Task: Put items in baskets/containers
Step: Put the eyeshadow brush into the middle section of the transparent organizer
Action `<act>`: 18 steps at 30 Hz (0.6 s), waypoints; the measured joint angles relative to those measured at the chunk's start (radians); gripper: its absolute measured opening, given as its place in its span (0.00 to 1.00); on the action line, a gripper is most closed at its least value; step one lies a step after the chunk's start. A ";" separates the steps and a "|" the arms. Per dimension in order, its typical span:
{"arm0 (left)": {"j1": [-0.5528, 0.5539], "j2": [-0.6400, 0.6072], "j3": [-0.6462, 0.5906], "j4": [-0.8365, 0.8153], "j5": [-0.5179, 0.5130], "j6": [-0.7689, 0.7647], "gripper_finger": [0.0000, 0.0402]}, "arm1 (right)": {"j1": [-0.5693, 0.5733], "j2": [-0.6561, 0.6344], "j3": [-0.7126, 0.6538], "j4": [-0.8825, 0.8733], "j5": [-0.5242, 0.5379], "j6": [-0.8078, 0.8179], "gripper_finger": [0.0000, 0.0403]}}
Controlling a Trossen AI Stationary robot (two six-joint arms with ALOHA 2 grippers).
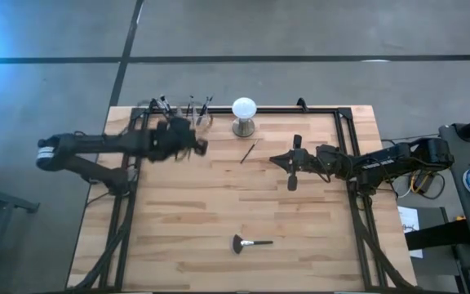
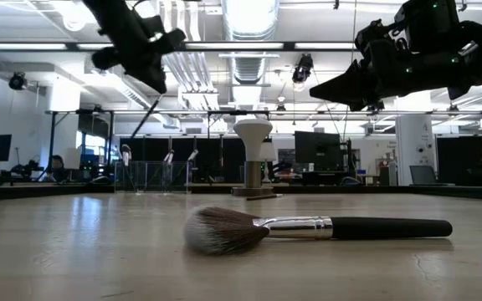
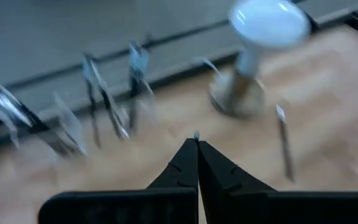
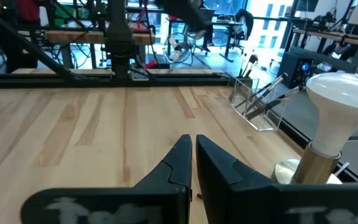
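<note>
Three clear cups [image 1: 183, 114] stand in a row at the table's far edge with several slim brushes upright in them; they also show in the low view [image 2: 153, 176] and the right wrist view [image 4: 253, 99]. One slim brush [image 1: 248, 152] lies flat near the white globe [image 1: 244, 114]. The black fan-headed brush [image 1: 251, 242] lies flat near the front edge, close in the low view [image 2: 308, 228]. My left gripper [image 1: 198, 147] hovers just in front of the cups, shut [image 3: 196, 146]; a tiny pale speck shows at its tips, and I cannot tell what it is. My right gripper [image 1: 277, 160] hovers right of the slim brush, shut and empty [image 4: 192, 149].
The white globe on its metal stand [image 2: 252, 159] stands right of the cups at the far edge. A black frame rail [image 1: 317, 110] runs along the table's far side and both side edges. Bare wood [image 1: 219, 204] lies between the arms and the fan brush.
</note>
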 joint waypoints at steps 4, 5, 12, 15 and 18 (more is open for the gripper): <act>0.202 -0.005 0.000 0.143 0.071 0.242 0.00 | 0.000 0.000 0.000 0.000 0.000 0.000 0.04; 0.251 -0.002 -0.001 0.182 0.090 0.295 0.00 | 0.000 0.000 0.000 0.000 0.000 -0.001 0.04; 0.543 0.053 -0.001 0.463 0.292 0.565 0.00 | 0.000 0.000 0.001 0.000 0.000 -0.003 0.04; 0.619 0.091 -0.002 0.543 0.351 0.641 0.00 | 0.000 0.000 0.007 0.000 0.001 -0.002 0.04; 0.673 0.131 -0.006 0.604 0.394 0.670 0.00 | 0.001 0.000 0.012 -0.001 0.001 0.000 0.04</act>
